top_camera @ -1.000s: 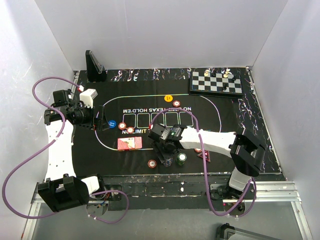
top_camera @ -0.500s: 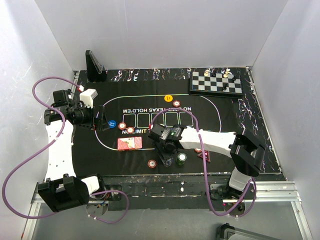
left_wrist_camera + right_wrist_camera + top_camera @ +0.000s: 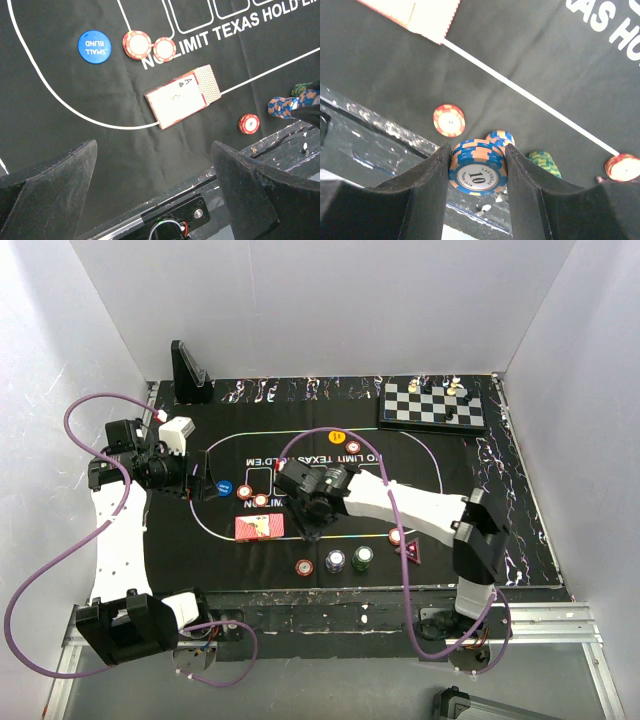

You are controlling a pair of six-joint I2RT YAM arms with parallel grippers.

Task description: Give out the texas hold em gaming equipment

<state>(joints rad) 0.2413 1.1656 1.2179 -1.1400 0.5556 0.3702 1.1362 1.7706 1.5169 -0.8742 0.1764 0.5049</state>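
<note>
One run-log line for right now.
right tool: shut on blue chip stack | left tool: open, empty | cards: on mat

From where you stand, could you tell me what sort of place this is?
Probably a walled robot test cell staged for poker: white panels, hold'em mat, chips.

A black-and-white square chessboard (image 3: 433,405) lies at the far right of the black mat (image 3: 460,462) printed with white lettering and an oval line, with small dark and light chess pieces (image 3: 455,388) standing along its far edge. A black wedge-shaped stand (image 3: 188,371) stands upright at the far left corner, before plain white wall panels (image 3: 320,310)
</note>
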